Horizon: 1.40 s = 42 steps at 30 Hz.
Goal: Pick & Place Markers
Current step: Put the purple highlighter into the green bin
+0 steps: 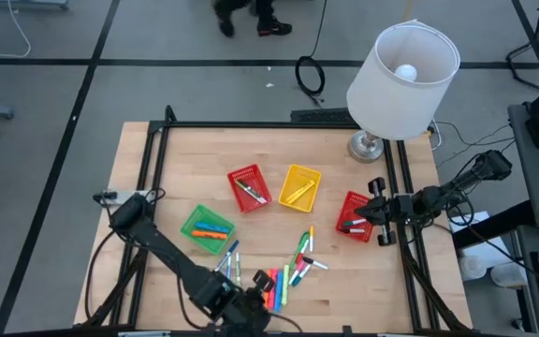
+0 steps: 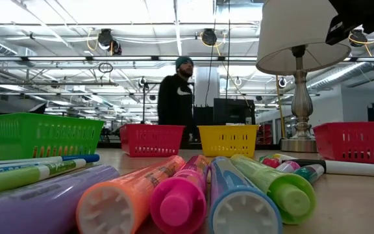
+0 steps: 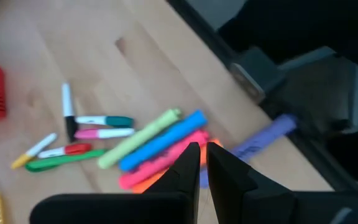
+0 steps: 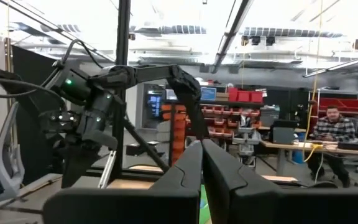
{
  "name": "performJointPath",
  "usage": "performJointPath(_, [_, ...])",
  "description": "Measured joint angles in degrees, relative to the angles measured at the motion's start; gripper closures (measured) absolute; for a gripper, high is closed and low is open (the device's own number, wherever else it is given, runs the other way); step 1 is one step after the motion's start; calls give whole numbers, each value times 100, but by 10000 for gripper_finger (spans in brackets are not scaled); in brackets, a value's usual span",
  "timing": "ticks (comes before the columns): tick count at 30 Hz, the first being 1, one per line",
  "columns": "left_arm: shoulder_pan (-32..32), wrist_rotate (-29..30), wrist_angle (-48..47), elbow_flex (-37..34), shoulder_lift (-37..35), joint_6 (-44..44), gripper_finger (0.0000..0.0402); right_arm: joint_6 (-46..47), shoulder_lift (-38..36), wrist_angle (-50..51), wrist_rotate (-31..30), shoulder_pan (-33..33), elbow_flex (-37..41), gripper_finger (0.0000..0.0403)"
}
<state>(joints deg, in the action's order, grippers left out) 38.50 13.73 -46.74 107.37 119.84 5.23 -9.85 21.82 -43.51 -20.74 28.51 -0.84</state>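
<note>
Markers [image 1: 284, 279] are lying loose on the counter [image 1: 185, 159] beneath the left gripper [image 3: 204, 163], hovering nearly closed, holding nothing. Next: opening, descending on one. Right gripper [image 4: 202, 163] is waiting closed above the red basket [image 1: 355, 217].

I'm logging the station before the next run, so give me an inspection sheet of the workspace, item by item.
Surface: wooden table, framed by dark rails.
Job's things: loose markers piled near the front edge; more lie in the green basket, two red baskets and yellow basket.
Clutter: table lamp at the back right corner.
Grippers: left gripper nearly shut, empty, above the marker pile; right gripper shut, empty, at the right red basket.
Cables: black cables beside the left arm's base; a coiled cable on the floor behind the table.
Surroundings: a person stands behind the table; another sits at a desk.
</note>
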Motion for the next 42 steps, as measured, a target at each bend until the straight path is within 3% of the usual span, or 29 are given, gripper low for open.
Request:
performJointPath(6, [-202, -27, 44, -40, -1, 422, 366, 0, 2, 7, -1, 0, 0, 403])
performJointPath(9, [-302, -386, 119, -148, 1, 918, 351, -1, 2, 14, -1, 0, 0, 403])
performJointPath(14, [-318, -772, 132, -168, 1, 1547, 280, 0, 2, 64, -1, 0, 0, 403])
performJointPath(19, [-318, -769, 43, -175, 1, 2220, 198, 31, 2, 139, 3, 0, 0, 403])
performJointPath(24, [-322, -777, 154, -175, 31, 2837, 154, 85, 0, 221, 3, 0, 0, 403])
performJointPath(32, [-343, -1470, 357, -184, 439, 2869, 143, 79, -2, 225, -1, 0, 0, 403])
performJointPath(42, [-315, -1846, 276, -181, 773, 3068, 157, 26, 106, 267, -9, -2, 2, 403])
